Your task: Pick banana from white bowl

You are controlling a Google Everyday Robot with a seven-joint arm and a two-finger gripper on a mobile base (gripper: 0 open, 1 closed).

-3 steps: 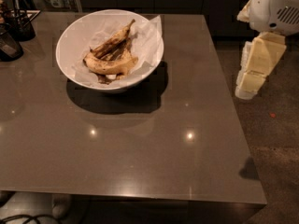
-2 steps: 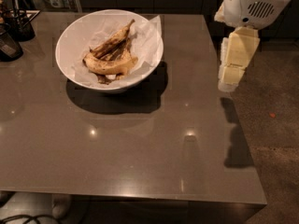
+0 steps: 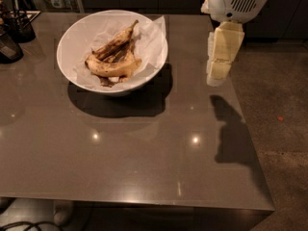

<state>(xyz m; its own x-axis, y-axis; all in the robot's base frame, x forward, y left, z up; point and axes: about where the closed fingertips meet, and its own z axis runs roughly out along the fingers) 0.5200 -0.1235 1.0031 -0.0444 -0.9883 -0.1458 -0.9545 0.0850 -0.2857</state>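
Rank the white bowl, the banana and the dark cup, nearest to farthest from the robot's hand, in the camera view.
The hand hangs over the table's right edge.
1. White bowl, left of the hand.
2. Banana, inside that bowl.
3. Dark cup, far left edge.

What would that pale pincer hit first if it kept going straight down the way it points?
Probably the table top, near its right edge. The pincer hangs tip-down, well right of the white bowl and the banana, with nothing visible beneath it. Depth is hard to judge.
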